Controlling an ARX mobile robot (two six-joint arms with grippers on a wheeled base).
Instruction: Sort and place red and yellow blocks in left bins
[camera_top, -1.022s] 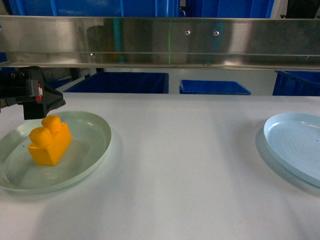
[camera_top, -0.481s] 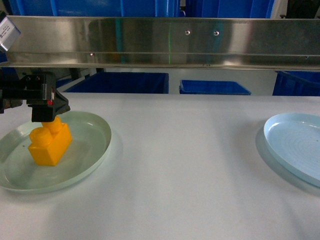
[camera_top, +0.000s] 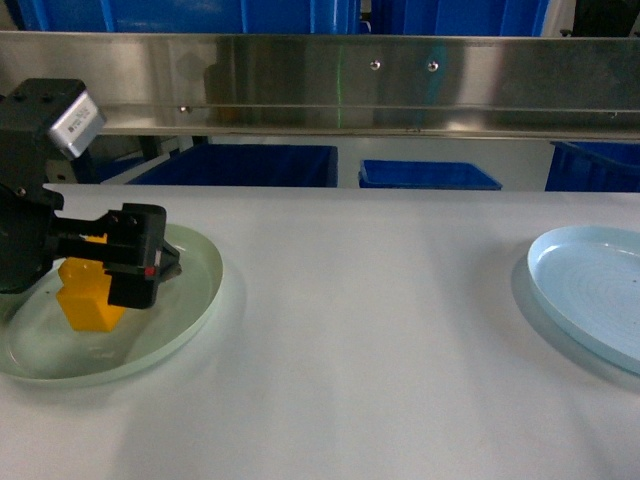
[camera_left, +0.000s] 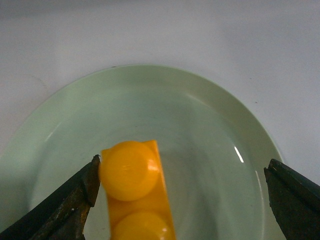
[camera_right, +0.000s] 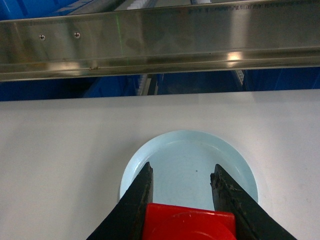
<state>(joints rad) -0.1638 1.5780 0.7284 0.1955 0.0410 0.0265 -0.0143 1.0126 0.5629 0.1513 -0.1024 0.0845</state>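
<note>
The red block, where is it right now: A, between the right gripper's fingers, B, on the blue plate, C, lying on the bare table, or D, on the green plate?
A: the right wrist view shows the red block held between the right gripper's fingers, above the blue plate.

We find the two-stud block (camera_top: 88, 300) on the left plate (camera_top: 195, 290), with the left gripper (camera_left: 185, 200) astride it. The stepped block (camera_right: 190, 225) sits between the right gripper (camera_right: 182, 182) fingers above the right plate (camera_right: 235, 165).
</note>
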